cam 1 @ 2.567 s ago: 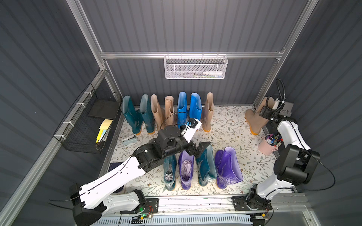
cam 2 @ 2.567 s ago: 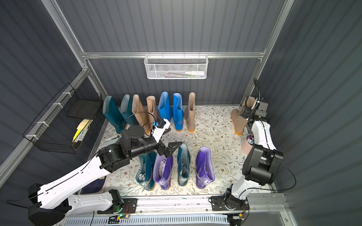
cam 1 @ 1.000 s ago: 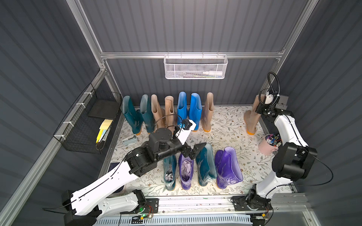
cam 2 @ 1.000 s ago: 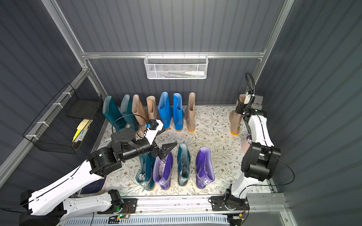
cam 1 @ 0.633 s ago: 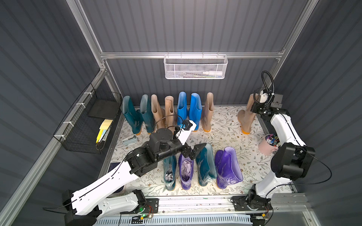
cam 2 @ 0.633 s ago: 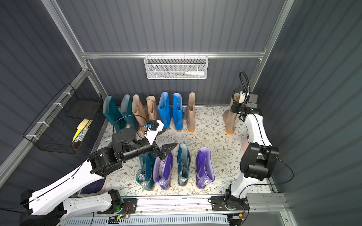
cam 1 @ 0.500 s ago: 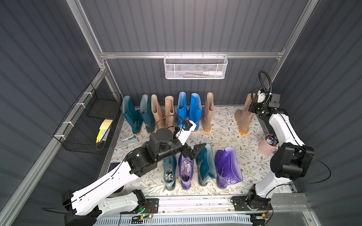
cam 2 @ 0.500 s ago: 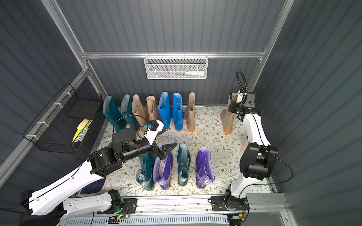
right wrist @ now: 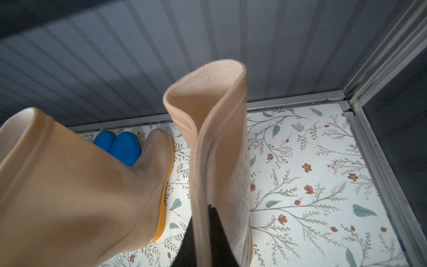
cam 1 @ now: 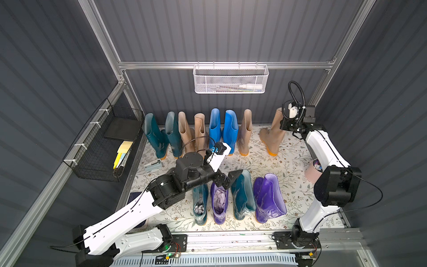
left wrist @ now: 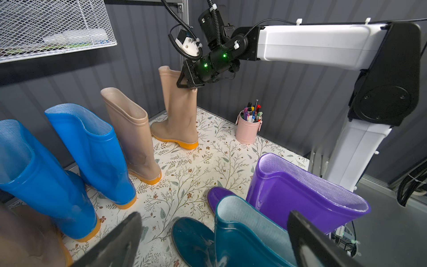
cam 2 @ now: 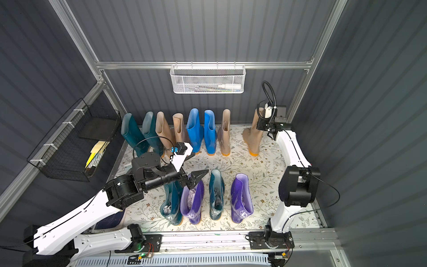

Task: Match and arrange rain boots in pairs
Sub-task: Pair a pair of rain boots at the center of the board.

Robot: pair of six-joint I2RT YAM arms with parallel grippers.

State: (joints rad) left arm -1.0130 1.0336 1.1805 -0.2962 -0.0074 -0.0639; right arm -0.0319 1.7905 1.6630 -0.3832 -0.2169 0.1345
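Note:
My right gripper point(cam 1: 283, 124) point(right wrist: 208, 231) is shut on the top edge of a beige rain boot point(cam 1: 272, 136) point(left wrist: 179, 111). That boot stands slightly tilted at the back right, its sole at or just above the mat. To its left, a lone beige boot point(cam 1: 245, 131) ends the back row after two blue point(cam 1: 223, 127), two beige point(cam 1: 191, 131) and two teal boots point(cam 1: 165, 138). The front row runs teal point(cam 1: 199, 203), purple point(cam 1: 219, 203), teal point(cam 1: 241, 196), purple point(cam 1: 268, 198). My left gripper point(cam 1: 231, 180) point(left wrist: 215, 231) hangs open and empty above the front row.
A pink cup of pens point(cam 1: 313, 170) stands by the right wall beside my right arm. A white mesh basket point(cam 1: 231, 79) hangs on the back wall and a black wire basket point(cam 1: 106, 148) on the left wall. A small grey tool point(cam 1: 153, 165) lies on the floral mat.
My right gripper has carried the beige boot leftward from the right wall towards the back row. The left arm drew back slightly earlier and has hardly moved since.

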